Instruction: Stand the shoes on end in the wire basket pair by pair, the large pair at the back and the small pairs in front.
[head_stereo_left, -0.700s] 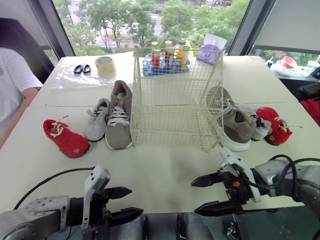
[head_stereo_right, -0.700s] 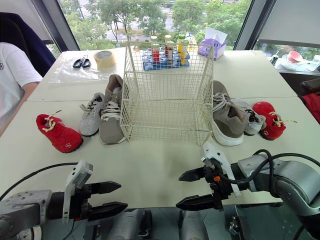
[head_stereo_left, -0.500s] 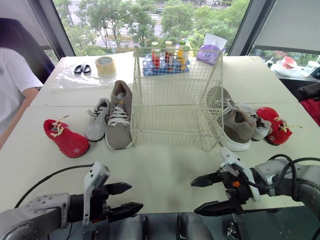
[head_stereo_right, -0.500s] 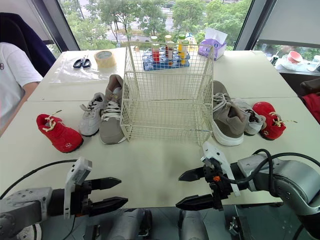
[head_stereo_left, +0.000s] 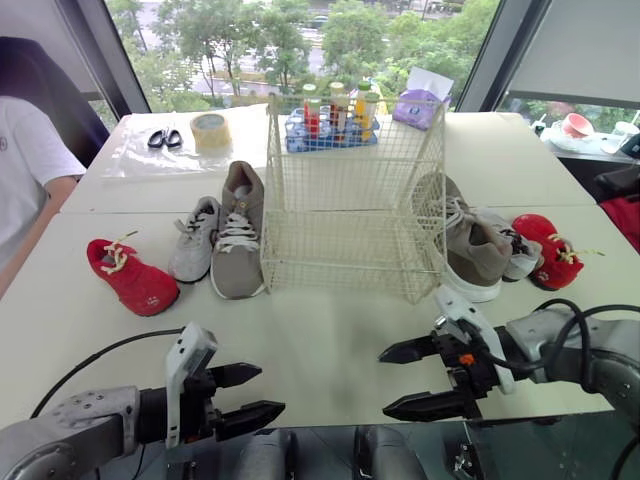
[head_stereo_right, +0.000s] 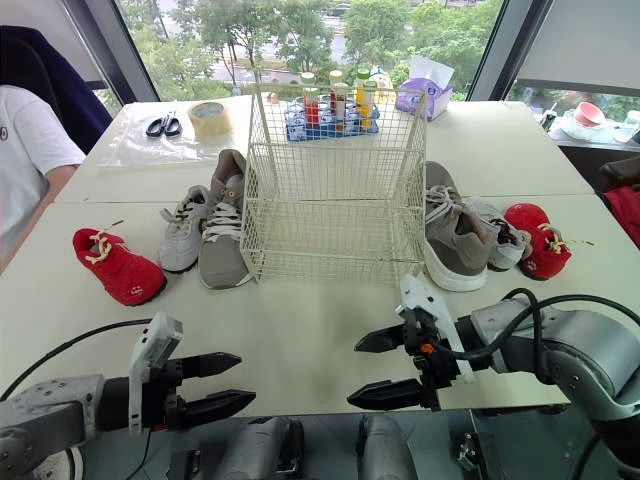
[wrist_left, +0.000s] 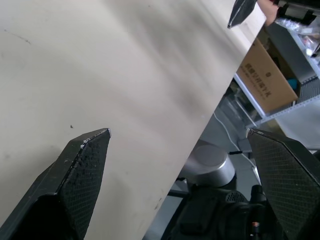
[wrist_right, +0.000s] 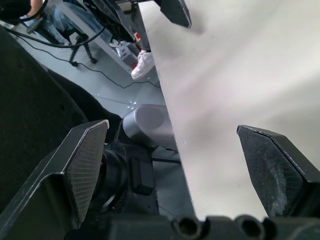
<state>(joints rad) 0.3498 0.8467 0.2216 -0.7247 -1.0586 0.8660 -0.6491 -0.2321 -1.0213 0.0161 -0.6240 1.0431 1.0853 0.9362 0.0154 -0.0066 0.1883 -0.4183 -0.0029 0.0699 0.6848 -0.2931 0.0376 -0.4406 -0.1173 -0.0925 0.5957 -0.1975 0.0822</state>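
Observation:
An empty white wire basket (head_stereo_left: 350, 215) stands mid-table. To its left lie a large tan shoe (head_stereo_left: 238, 232), a small grey shoe (head_stereo_left: 193, 240) and a small red shoe (head_stereo_left: 130, 277). To its right lie the other tan shoe (head_stereo_left: 472, 252), the other grey shoe (head_stereo_left: 518, 252) and the other red shoe (head_stereo_left: 553, 250). My left gripper (head_stereo_left: 272, 389) hovers open at the table's front edge, holding nothing. My right gripper (head_stereo_left: 383, 382) is open too, over the front edge right of centre. Both are well short of the shoes. In the wrist views each gripper (wrist_left: 178, 131) (wrist_right: 172, 126) spans bare tabletop and its edge.
Behind the basket stand a blue rack of bottles (head_stereo_left: 330, 118), a tape roll (head_stereo_left: 210, 130), scissors (head_stereo_left: 164, 138) and a purple tissue pack (head_stereo_left: 420, 102). A person (head_stereo_left: 30, 165) sits at the left side. The floor drops off below the front edge (head_stereo_left: 320, 425).
My right gripper has moved slightly forward over the table edge, still open. The left gripper's fingers are as far apart as before. The shoes and basket have not moved.

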